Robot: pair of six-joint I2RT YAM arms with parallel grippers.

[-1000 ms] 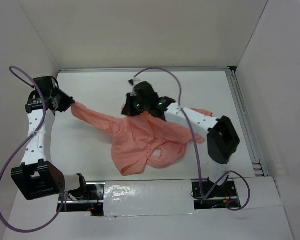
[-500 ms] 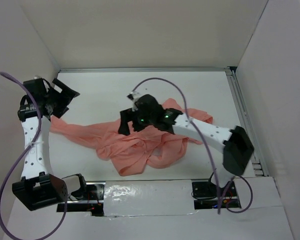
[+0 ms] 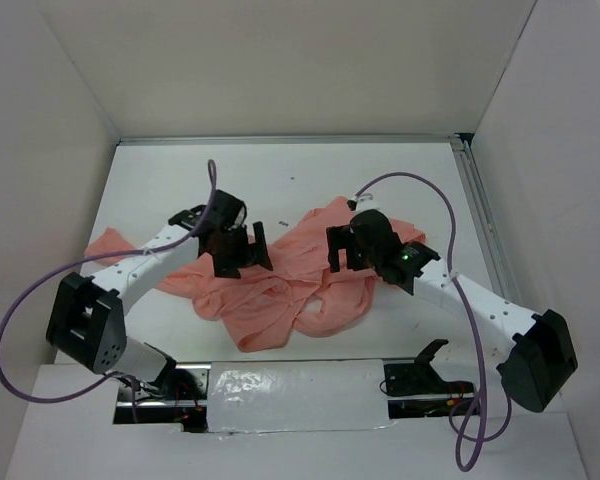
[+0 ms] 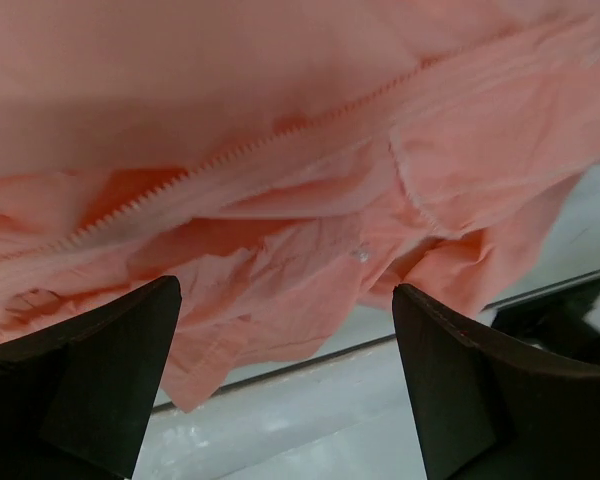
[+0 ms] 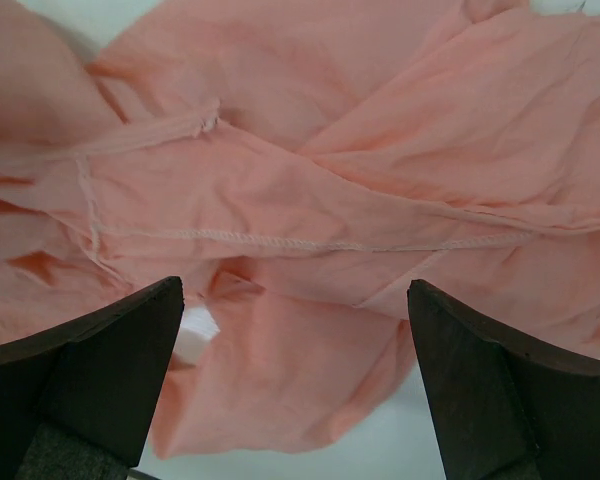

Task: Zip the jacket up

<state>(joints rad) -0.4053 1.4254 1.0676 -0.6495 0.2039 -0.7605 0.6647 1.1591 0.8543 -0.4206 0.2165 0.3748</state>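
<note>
1. Both claws are wide open and empty. The left gripper point(image 3: 245, 255) and right gripper point(image 3: 345, 257) hover over the jacket point(image 3: 280, 295), and neither wrist view shows cloth between the jaws.
2. Jacket location: it's a crumpled heap mid-table point(image 3: 160, 180), toward the near edge. One sleeve point(image 3: 105, 245) trails off to the left.
3. Why the arms are there, my read: one arm sits over each half of the heap, lined up to pick one front edge apiece. The garment is bunched with its front opening folded in, so it likely needs spreading before any zipping.
4. The left wrist view gives what the top view can't. A line of zipper teeth point(image 4: 230, 155) runs diagonally across the fabric above the left claw point(image 4: 285, 390), so that side has a real target.
5. The right wrist view shows only a stitched seam point(image 5: 310, 243) and overlapping folds ahead of the right claw point(image 5: 295, 380), with no teeth visible. I can't tell whether that is the matching front edge.
6. The top view adds the overall layout, meaning the spread of the heap, the sleeve and both arm poses. It's too coarse to show the zipper.
7. No view shows a slider or the bottom pin.
8. Judgement: zipping hasn't started. The risk is grabbing several layers at once, since the cloth is thin and folded over itself.
</note>
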